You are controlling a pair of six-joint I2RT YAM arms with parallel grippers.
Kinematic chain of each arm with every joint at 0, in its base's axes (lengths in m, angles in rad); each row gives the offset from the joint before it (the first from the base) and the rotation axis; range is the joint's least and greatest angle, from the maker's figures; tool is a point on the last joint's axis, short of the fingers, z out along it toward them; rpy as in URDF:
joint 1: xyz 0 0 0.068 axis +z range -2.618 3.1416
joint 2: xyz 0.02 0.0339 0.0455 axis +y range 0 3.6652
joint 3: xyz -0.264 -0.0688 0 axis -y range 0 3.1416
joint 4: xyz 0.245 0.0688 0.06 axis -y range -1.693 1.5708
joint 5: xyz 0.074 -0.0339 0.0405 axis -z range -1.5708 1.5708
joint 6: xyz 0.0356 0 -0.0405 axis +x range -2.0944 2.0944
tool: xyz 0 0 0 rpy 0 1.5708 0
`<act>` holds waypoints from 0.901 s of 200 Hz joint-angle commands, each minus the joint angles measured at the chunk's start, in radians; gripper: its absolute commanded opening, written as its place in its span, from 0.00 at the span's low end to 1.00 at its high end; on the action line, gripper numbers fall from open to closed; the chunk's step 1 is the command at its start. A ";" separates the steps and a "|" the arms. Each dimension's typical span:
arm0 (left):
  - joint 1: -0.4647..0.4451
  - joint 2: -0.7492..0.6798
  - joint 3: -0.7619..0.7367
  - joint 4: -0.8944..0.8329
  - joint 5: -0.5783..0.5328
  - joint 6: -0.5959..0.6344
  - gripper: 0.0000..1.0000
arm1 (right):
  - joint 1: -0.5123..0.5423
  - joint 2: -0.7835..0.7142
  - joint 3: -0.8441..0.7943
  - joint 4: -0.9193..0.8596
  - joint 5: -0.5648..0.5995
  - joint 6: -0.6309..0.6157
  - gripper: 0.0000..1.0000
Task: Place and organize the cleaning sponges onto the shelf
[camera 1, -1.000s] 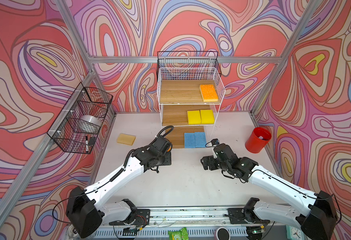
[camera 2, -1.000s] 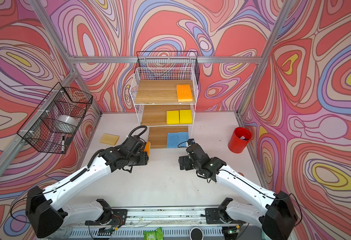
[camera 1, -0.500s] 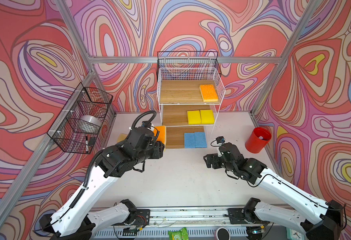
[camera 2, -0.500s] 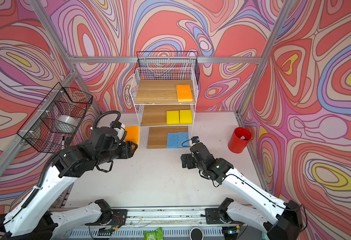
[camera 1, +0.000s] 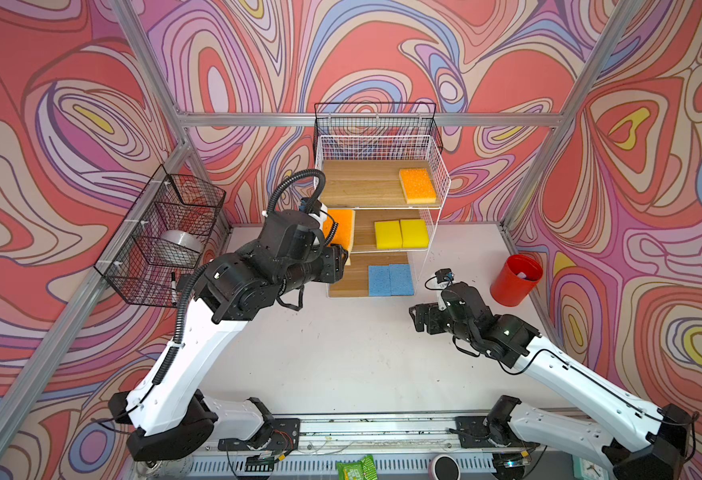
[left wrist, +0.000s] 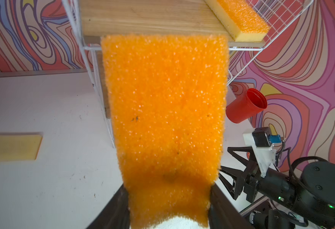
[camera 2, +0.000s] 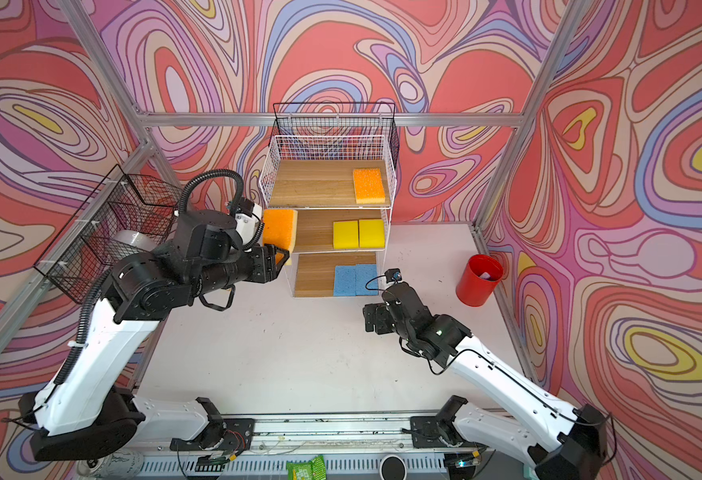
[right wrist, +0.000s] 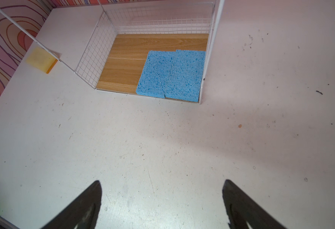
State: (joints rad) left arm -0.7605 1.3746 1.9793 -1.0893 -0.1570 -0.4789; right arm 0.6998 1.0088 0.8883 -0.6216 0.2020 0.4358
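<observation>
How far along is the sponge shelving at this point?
Done: five sponges sit on the shelf: two blue sponges on the bottom tier, two yellow sponges on the middle, one orange sponge on top. In hand: the left end effector grips a second orange sponge near the shelf's left front. Left: a tan-side-up sponge lying on the table. The right end effector is open and empty.

The black left gripper point(camera 1: 341, 255) is seen raised at the left edge of the white wire-grid shelf point(camera 1: 382, 146), clamped on a flat orange sponge point(camera 1: 339, 230). The black right gripper point(right wrist: 162, 181) is held low before that shelf, jaws spread wide.
</observation>
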 commanded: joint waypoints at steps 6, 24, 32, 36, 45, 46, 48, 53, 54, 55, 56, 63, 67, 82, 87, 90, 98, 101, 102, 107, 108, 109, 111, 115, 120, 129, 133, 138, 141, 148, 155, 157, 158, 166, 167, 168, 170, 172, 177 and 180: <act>-0.008 0.057 0.071 0.048 0.001 0.052 0.57 | -0.006 0.008 0.022 -0.009 0.021 -0.009 0.98; -0.010 0.101 0.120 0.067 0.005 0.063 0.56 | -0.006 0.017 0.018 0.000 0.018 -0.009 0.98; -0.011 0.119 0.137 0.081 0.008 0.066 0.56 | -0.006 0.021 0.016 0.003 0.017 -0.009 0.98; -0.011 0.128 0.147 0.088 0.008 0.068 0.56 | -0.006 0.023 0.015 0.006 0.017 -0.010 0.98; -0.011 0.145 0.165 0.105 0.007 0.073 0.56 | -0.006 0.028 0.015 0.009 0.017 -0.010 0.98; -0.011 0.147 0.167 0.107 0.007 0.073 0.56 | -0.006 0.029 0.015 0.010 0.016 -0.011 0.98; -0.011 0.152 0.170 0.111 0.006 0.074 0.56 | -0.006 0.030 0.015 0.010 0.017 -0.011 0.98; -0.011 0.162 0.179 0.118 0.004 0.077 0.56 | -0.006 0.033 0.014 0.011 0.017 -0.012 0.98; -0.011 0.164 0.181 0.120 0.004 0.078 0.56 | -0.006 0.034 0.013 0.012 0.017 -0.012 0.98; -0.011 0.165 0.183 0.122 0.004 0.078 0.56 | -0.006 0.034 0.013 0.012 0.016 -0.013 0.98; -0.011 0.168 0.186 0.123 0.003 0.079 0.56 | -0.006 0.035 0.012 0.013 0.016 -0.013 0.98; -0.011 0.183 0.201 0.132 0.004 0.083 0.56 | -0.006 0.039 0.011 0.015 0.017 -0.015 0.98; -0.011 0.193 0.211 0.139 0.004 0.088 0.56 | -0.006 0.041 0.010 0.018 0.018 -0.014 0.98; -0.011 0.227 0.239 0.166 0.004 0.103 0.56 | -0.006 0.048 0.006 0.026 0.017 -0.016 0.98; -0.011 0.237 0.243 0.179 0.002 0.110 0.56 | -0.006 0.051 0.005 0.030 0.015 -0.016 0.98; -0.011 0.242 0.245 0.186 -0.001 0.113 0.57 | -0.006 0.052 0.005 0.032 0.014 -0.016 0.98; -0.012 0.255 0.248 0.207 -0.010 0.118 0.56 | -0.006 0.057 0.003 0.034 0.012 -0.018 0.98; -0.012 0.258 0.248 0.215 -0.014 0.121 0.56 | -0.006 0.059 0.003 0.037 0.013 -0.017 0.98; -0.011 0.259 0.248 0.219 -0.014 0.121 0.56 | -0.007 0.059 0.002 0.036 0.013 -0.017 0.98; -0.011 0.267 0.249 0.232 -0.018 0.126 0.57 | -0.006 0.061 0.001 0.040 0.011 -0.017 0.98; -0.011 0.268 0.249 0.234 -0.020 0.127 0.57 | -0.006 0.062 0.000 0.040 0.010 -0.017 0.98; -0.011 0.270 0.249 0.237 -0.020 0.128 0.57 | -0.006 0.063 0.001 0.041 0.009 -0.018 0.98; -0.011 0.273 0.251 0.242 -0.020 0.130 0.57 | -0.006 0.063 -0.001 0.040 0.009 -0.018 0.99; -0.011 0.280 0.251 0.249 -0.024 0.133 0.57 | -0.006 0.065 -0.002 0.043 0.009 -0.017 0.98; -0.011 0.289 0.257 0.259 -0.029 0.139 0.57 | -0.006 0.066 -0.004 0.045 0.007 -0.018 0.98; -0.011 0.309 0.272 0.267 -0.036 0.143 0.57 | -0.006 0.070 -0.007 0.046 0.005 -0.020 0.98; -0.011 0.319 0.283 0.268 -0.040 0.146 0.57 | -0.006 0.073 -0.009 0.047 0.005 -0.020 0.98; -0.011 0.333 0.297 0.270 -0.040 0.150 0.57 | -0.006 0.074 -0.009 0.048 0.004 -0.020 0.98; -0.011 0.341 0.304 0.271 -0.041 0.152 0.57 | -0.006 0.076 -0.011 0.048 0.004 -0.020 0.98; -0.011 0.358 0.321 0.274 -0.049 0.156 0.57 | -0.006 0.079 -0.012 0.051 0.003 -0.022 0.98; -0.011 0.372 0.334 0.280 -0.058 0.162 0.57 | -0.006 0.083 -0.014 0.052 0.005 -0.025 0.99; -0.011 0.375 0.336 0.283 -0.060 0.163 0.57 | -0.006 0.084 -0.015 0.052 0.004 -0.027 0.98; -0.011 0.377 0.336 0.283 -0.060 0.164 0.57 | -0.006 0.085 -0.015 0.051 0.004 -0.029 0.98; -0.011 0.389 0.344 0.293 -0.072 0.170 0.57 | -0.007 0.089 -0.014 0.048 0.010 -0.034 0.98; -0.011 0.390 0.345 0.295 -0.072 0.170 0.57 | -0.007 0.089 -0.014 0.048 0.012 -0.034 0.98; -0.011 0.391 0.346 0.295 -0.074 0.171 0.57 | -0.007 0.090 -0.014 0.048 0.012 -0.035 0.98; -0.011 0.394 0.346 0.299 -0.074 0.172 0.57 | -0.007 0.091 -0.014 0.047 0.013 -0.037 0.98; -0.011 0.396 0.347 0.303 -0.076 0.172 0.57 | -0.007 0.092 -0.013 0.045 0.016 -0.037 0.98; -0.011 0.401 0.348 0.312 -0.078 0.177 0.57 | -0.006 0.094 -0.011 0.042 0.021 -0.040 0.98; -0.011 0.403 0.349 0.317 -0.080 0.179 0.57 | -0.006 0.094 -0.011 0.041 0.024 -0.043 0.98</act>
State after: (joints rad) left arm -0.7662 1.7576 2.2967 -0.8349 -0.1955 -0.3405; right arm 0.6994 1.0897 0.8867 -0.5873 0.2058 0.4175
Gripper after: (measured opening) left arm 0.573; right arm 0.984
